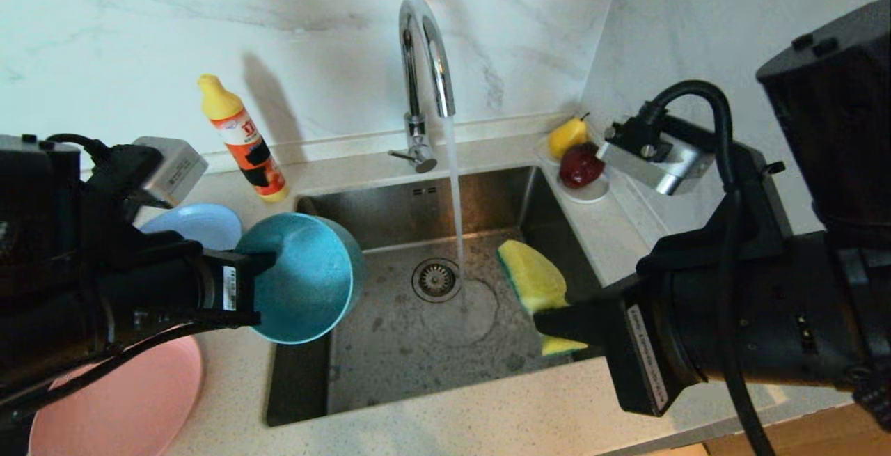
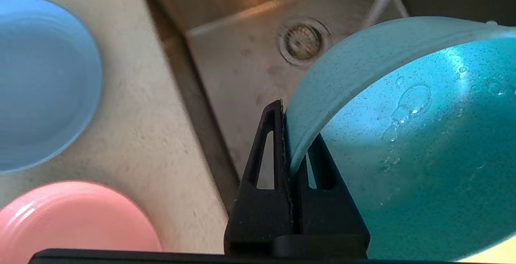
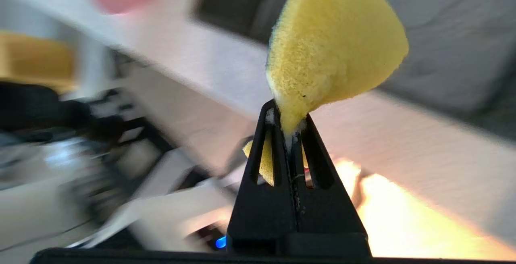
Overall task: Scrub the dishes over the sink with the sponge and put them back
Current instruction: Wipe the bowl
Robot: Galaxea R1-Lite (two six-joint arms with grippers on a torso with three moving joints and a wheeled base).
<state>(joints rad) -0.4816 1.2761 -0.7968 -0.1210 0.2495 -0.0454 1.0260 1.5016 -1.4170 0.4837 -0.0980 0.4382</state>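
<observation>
Teal bowl [image 1: 306, 276] (rim pinched) in left hand [image 1: 268, 261].

Three dishes: one teal bowl [image 1: 306, 278] left of centre in the head view, one light-blue plate [image 1: 198, 223] at mid-left, and one pink plate [image 1: 132, 400] in the lower left corner. One yellow sponge [image 1: 532, 275] right of centre. One sink [image 1: 418, 331] in the middle, with one drain strainer [image 1: 436, 278] and one tap [image 1: 424, 59] at upper centre. One yellow-capped bottle [image 1: 243, 139] at upper left. One white saucer [image 1: 592, 195] at upper right carries what look like two fruits, one yellow pear [image 1: 567, 137] and one dark red piece [image 1: 581, 166]. Two grippers: the left gripper [image 2: 288, 111] and the right gripper [image 3: 287, 111].
</observation>
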